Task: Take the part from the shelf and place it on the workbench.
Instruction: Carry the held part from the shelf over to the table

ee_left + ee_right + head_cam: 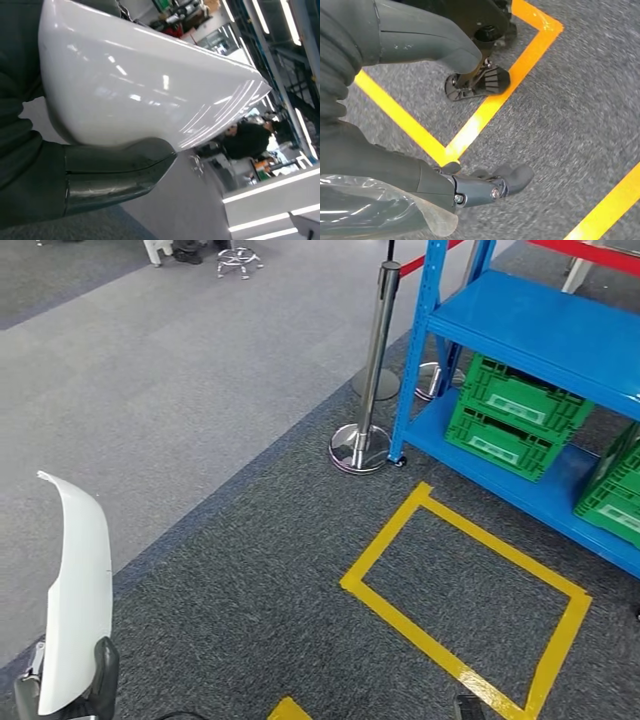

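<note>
The robot's left hand (72, 695) grips the lower end of a glossy white curved part (75, 590), seemingly light, stiff and slippery, while the right hand (433, 125) hangs spread, holding nothing.

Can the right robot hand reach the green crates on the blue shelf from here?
Probably not: the right robot hand hangs low over the carpet, empty, and the green crates sit beyond the yellow tape rectangle.
</note>
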Motion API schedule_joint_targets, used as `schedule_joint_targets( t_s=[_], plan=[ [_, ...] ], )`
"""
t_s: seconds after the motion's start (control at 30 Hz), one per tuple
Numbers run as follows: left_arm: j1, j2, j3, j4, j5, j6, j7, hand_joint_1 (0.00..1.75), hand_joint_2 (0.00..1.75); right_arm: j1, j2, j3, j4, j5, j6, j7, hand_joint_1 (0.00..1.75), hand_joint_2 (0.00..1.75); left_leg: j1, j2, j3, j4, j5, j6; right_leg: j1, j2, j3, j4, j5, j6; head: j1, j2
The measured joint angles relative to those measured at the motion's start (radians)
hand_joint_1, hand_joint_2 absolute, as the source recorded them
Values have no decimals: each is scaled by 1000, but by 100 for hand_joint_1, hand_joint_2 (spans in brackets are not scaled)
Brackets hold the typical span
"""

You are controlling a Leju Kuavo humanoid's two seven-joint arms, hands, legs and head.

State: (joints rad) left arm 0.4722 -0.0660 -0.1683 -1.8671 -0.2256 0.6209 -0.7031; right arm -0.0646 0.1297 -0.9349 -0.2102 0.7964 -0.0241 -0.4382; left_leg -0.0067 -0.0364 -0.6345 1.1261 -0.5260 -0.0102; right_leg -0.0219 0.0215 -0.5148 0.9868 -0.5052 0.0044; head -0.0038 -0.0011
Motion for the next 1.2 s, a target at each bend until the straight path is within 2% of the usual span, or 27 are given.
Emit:
schedule_joint_targets(
  t_s=[0.07, 0.1, 0.13, 0.2, 0.27, 0.3, 0.37, 0.4, 0.47, 0.53, 0.57, 0.6, 0.63, 0.67, 0.7, 0.77, 0.8, 0.83, 0.9, 0.93, 0.97, 1.03, 1.07, 1.1, 1.13, 1.17, 1.2],
  plan=[
    [-1, 0, 0, 0, 0, 0, 0, 175, 175, 2, 0, 0, 0, 0, -2, 0, 0, 175, 9, 23, -51, 135, -68, -12, 3, -35, -5, 1, 1, -1, -2, 0],
    [0, 0, 0, 0, 0, 0, 0, 175, 175, 2, 0, 0, 0, 0, -2, 0, 0, 175, 13, 25, -59, 170, -80, -16, 3, -52, -7, 1, 1, -1, -2, 0],
    [1, 0, 0, 0, 0, 0, 0, 175, 175, 2, 0, 0, 0, 0, -3, 0, 0, 175, 17, 27, -48, 164, -71, -19, 4, -67, -8, 1, 2, 0, -3, 0],
    [2, 0, 0, 0, 0, 0, 0, 175, 175, 0, 0, 0, 0, 0, -3, 0, 0, 175, 21, 50, 35, 38, -15, -21, 3, -94, -7, 1, 4, 3, -3, 0],
    [0, 0, 0, 0, -1, 0, 0, 175, 175, -3, 0, 0, 0, 1, -3, 0, 0, 175, 16, 89, 112, -97, 24, -11, 7, -114, -6, 2, 6, 10, -2, 0],
    [0, 0, 0, 0, -2, 1, 0, 175, 175, -4, 0, 0, 0, 1, -3, 0, 0, 175, 12, 100, 125, -126, 30, -4, 8, -122, -6, 3, 8, 15, -1, 0],
    [2, 0, 0, 0, -5, 2, 0, 175, 175, -6, 0, 0, 0, 2, -3, 0, 0, 175, 6, 88, 117, -134, 35, 12, 8, -138, -6, 1, 13, 27, 1, 0],
    [4, 0, 1, 0, -5, 3, 0, 175, 175, -7, 1, 0, 0, 2, -3, 0, 0, 175, 6, 80, 114, -138, 42, 21, 5, -138, -8, 2, 11, 33, 0, 0],
    [5, -1, 1, 0, -6, 4, 0, 175, 175, -7, 1, 0, 0, 3, -3, 0, 0, 175, 8, 63, 105, -147, 58, 39, 2, -101, -27, 40, -29, 41, 2, 0],
    [4, -2, 1, 0, -6, 3, 0, 175, 175, -4, 2, 0, 0, 5, -3, 2, 0, 175, 7, 45, 89, -148, 72, 50, 2, -45, -73, 158, -112, 42, 6, 0],
    [4, -2, 1, 0, -6, 3, 0, 175, 175, -2, 2, 0, 0, 6, -3, 4, 0, 175, 5, 34, 80, -147, 78, 53, 2, -31, -96, 226, -145, 41, 7, 0],
    [4, -2, 1, 0, -6, 2, 0, 175, 175, -1, 2, 0, 0, 6, -3, 5, 0, 175, 2, 22, 72, -145, 85, 53, 3, -25, -110, 271, -160, 39, 7, 0],
    [5, -2, 1, 0, -6, 1, 0, 175, 175, -1, 2, 0, 0, 6, -3, 6, 0, 175, 0, 9, 64, -143, 90, 53, 4, -23, -107, 280, -155, 37, 7, 0],
    [5, -2, 1, 0, -6, 0, 0, 175, 175, -1, 2, 0, 0, 6, -3, 6, 0, 175, -1, -4, 56, -141, 94, 51, 4, -20, -83, 245, -131, 34, 7, 0],
    [5, -2, 1, 0, -7, 1, 0, 175, 175, -1, 1, 0, 0, 6, -3, 6, 0, 175, -2, -17, 50, -139, 98, 49, 5, -9, -41, 176, -99, 30, 7, 0],
    [5, -2, 1, 0, -11, 6, 0, 175, 175, -3, 1, 0, 0, 7, -3, 6, 0, 175, -3, -42, 39, -134, 106, 40, 4, 33, 41, 38, -59, 23, 7, 0],
    [4, -2, 1, 0, -13, 11, 0, 175, 175, -3, 1, 0, 0, 8, -3, 6, 0, 175, -3, -52, 35, -131, 110, 35, 4, 49, 62, -2, -54, 22, 7, 0],
    [5, -1, 0, -1, -15, 14, 0, 175, 175, -3, 1, 0, 0, 8, -3, 7, 0, 175, -4, -62, 32, -130, 115, 29, 5, 54, 67, -14, -56, 21, 6, 0],
    [6, -1, 0, -2, -18, 21, 0, 175, 175, -3, 2, 0, 0, 9, -3, 8, 0, 175, -2, -78, 25, -126, 121, 19, 4, 32, 60, -17, -53, 13, 7, 0],
    [8, -1, 0, -2, -18, 23, 0, 175, 175, -4, 2, 0, 0, 10, -3, 8, 0, 175, -2, -71, 19, -117, 113, 15, 4, 19, 59, -18, -51, 6, 4, 0],
    [9, 0, 0, -3, -18, 25, 0, 175, 175, -4, 2, 0, 0, 10, -4, 9, 0, 175, -1, -52, 8, -91, 90, 10, 3, 4, 57, -19, -47, -1, 2, 0],
    [9, 0, -1, -4, -18, 26, 0, 175, 175, -1, 3, -1, 0, 12, -4, 9, 0, 175, 3, -1, -31, 20, 10, 0, 6, -26, 53, -20, -42, -9, -4, 0],
    [9, 0, -2, -4, -18, 26, 0, 175, 175, 1, 3, -1, 0, 12, -4, 9, 0, 175, 7, 14, -53, 88, -28, -5, 8, -43, 52, -19, -41, -10, -5, 0],
    [9, 0, -2, -4, -18, 26, 0, 175, 175, 2, 3, -1, 0, 13, -4, 9, 0, 175, 11, 21, -67, 141, -50, -9, 10, -59, 51, -19, -41, -10, -5, 0],
    [10, 0, -3, -4, -18, 26, 0, 175, 175, 3, 3, -1, 0, 13, -4, 10, 0, 175, 14, 26, -64, 160, -51, -12, 10, -74, 51, -18, -41, -9, -5, 0],
    [11, 0, -4, -4, -18, 26, 0, 175, 175, 2, 3, -1, 0, 14, -4, 10, 0, 175, 17, 30, -44, 139, -33, -14, 11, -88, 52, -18, -42, -8, -5, 0],
    [11, 0, -6, -4, -17, 26, 0, 175, 175, 1, 3, -2, 0, 14, -4, 10, 0, 175, 19, 39, -7, 82, -3, -14, 11, -102, 55, -18, -43, -5, -5, 0]
  ],
)
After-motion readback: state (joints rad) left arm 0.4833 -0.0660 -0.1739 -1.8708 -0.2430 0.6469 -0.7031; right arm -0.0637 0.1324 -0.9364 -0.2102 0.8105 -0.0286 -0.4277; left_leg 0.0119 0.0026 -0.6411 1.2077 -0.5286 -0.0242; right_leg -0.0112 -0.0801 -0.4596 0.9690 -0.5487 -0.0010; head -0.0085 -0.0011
